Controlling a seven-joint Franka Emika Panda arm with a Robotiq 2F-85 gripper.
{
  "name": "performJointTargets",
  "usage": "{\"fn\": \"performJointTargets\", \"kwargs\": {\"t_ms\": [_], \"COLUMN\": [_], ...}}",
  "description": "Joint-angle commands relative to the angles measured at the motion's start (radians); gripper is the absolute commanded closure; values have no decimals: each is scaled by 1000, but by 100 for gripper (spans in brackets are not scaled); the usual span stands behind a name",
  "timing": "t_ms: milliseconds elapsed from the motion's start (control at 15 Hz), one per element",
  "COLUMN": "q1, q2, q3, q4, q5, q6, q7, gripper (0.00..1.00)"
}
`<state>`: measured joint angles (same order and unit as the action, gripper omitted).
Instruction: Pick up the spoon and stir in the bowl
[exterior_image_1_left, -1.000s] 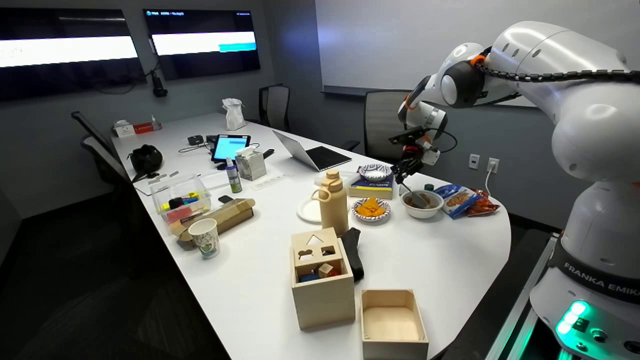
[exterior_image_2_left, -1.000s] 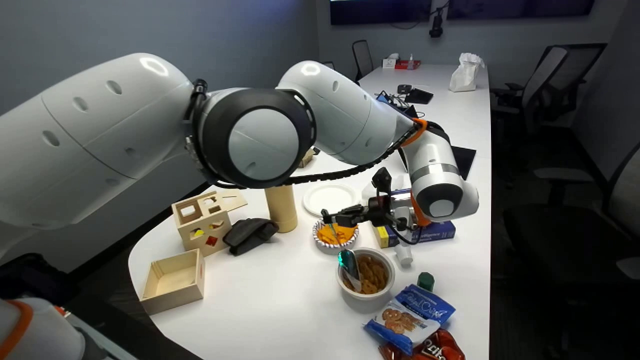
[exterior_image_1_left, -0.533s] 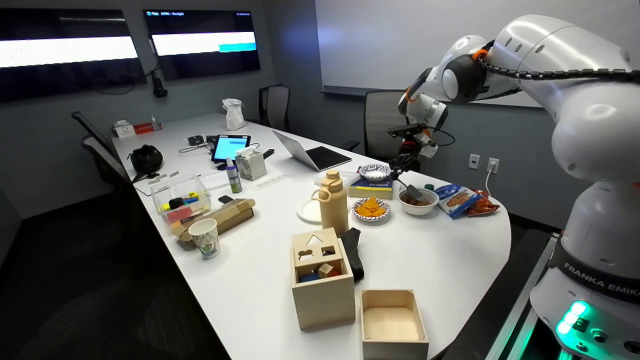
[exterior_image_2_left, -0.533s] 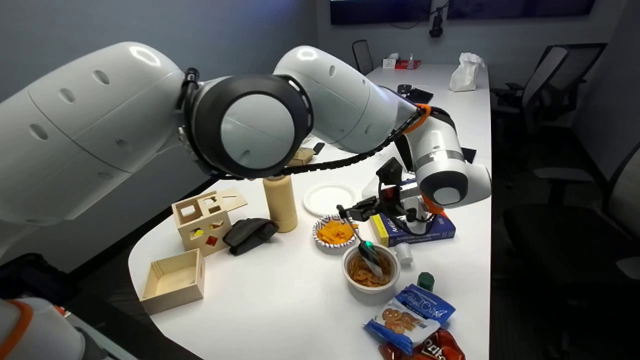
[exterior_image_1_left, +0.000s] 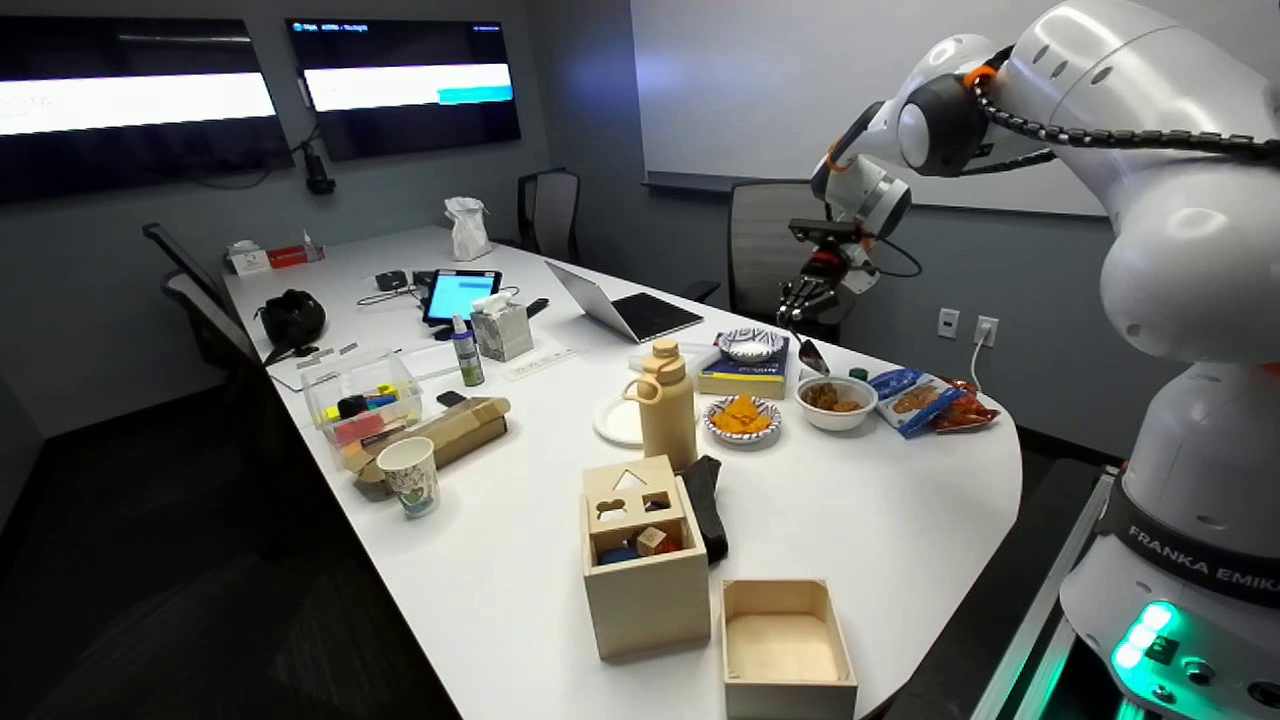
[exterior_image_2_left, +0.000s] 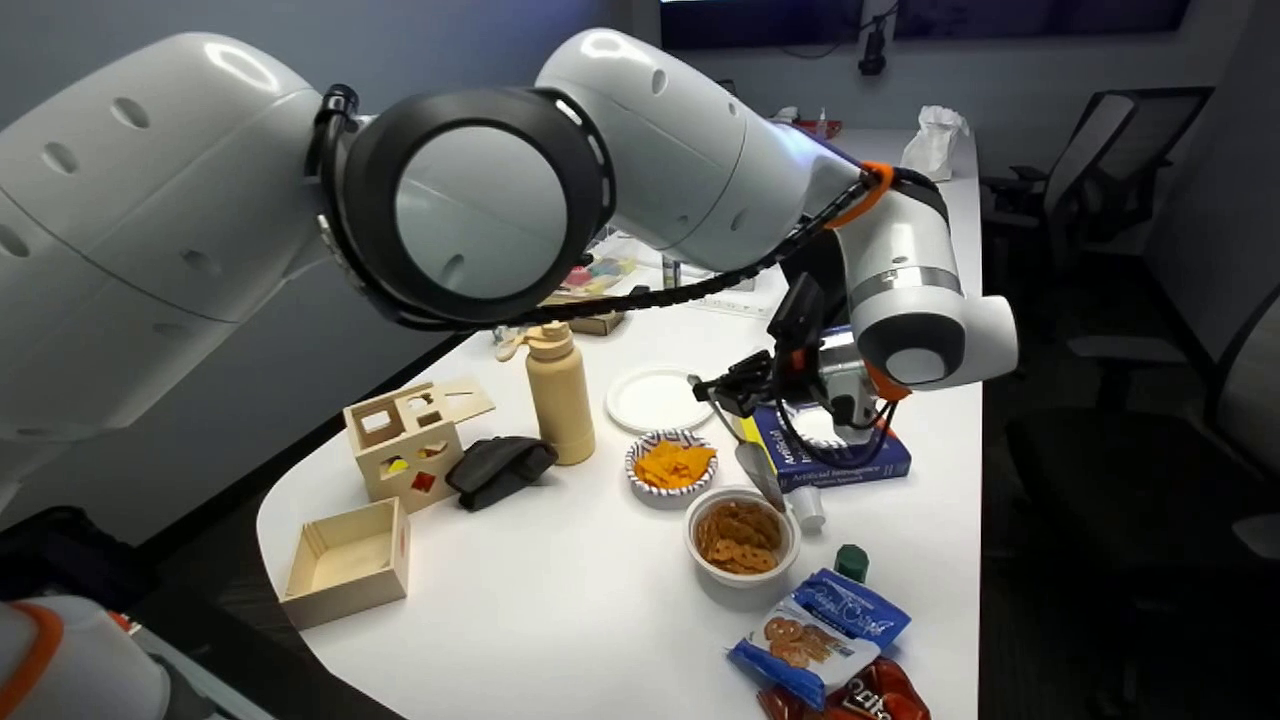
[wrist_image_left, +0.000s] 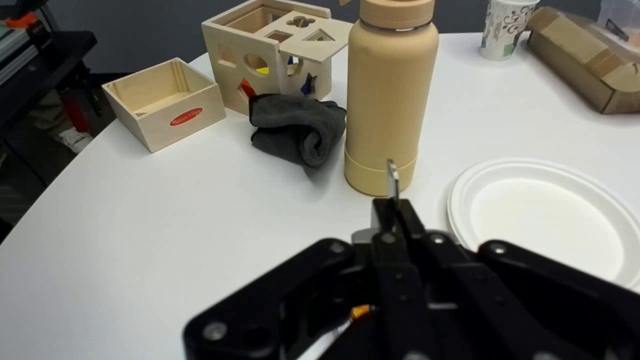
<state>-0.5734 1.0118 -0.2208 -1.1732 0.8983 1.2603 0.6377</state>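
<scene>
One black jointed hand (exterior_image_2_left: 706, 391), right of centre in an exterior view, pinches a silvery metal spoon (exterior_image_2_left: 760, 472), its tilted head near the rim of a round white bowl (exterior_image_2_left: 741, 581) lower down.

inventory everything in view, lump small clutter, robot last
Spoon: 1, grey, in gripper
Bowl: 1, white, by snack bags
Crackers: several, brown, in bowl
Patterned bowls: 2, dark/white, one on book
Chips: several, orange, patterned bowl
Book: 1, blue/yellow, under patterned bowl
Snack bags: 2, blue/red, by bowl
Bottle: 1, tan, by plate
Plate: 1+, white, by bottle
Cloth: 1, charcoal, by bottle
Shape sorter: 1, beige, by cloth
Tray: 1, beige, by shape sorter
Cup: 1, white, by carton
Carton: 1, brown, by cup
Laptop: 1, silver, on table
Small clutter: several, mixed, along table
Table: 1, white, mid-room
Chairs: several, dark, around table
Screens: 2, black, wall
Arm: 1, white, over table
Gripper: 1, black, shut on spoon
</scene>
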Motion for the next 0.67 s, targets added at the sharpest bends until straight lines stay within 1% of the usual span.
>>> {"fn": "performJointTargets", "kwargs": {"t_ms": [0,400,600], "q1": [-19,-16,-13], "q2": [-11,-3,4], "q3": [28,27,12], "q4": [-45,-103,-127], "q5": [54,96,91], "q6": [-10,-16,-23], "q7": [-75,-171,-165], "gripper": [99,99,99]}}
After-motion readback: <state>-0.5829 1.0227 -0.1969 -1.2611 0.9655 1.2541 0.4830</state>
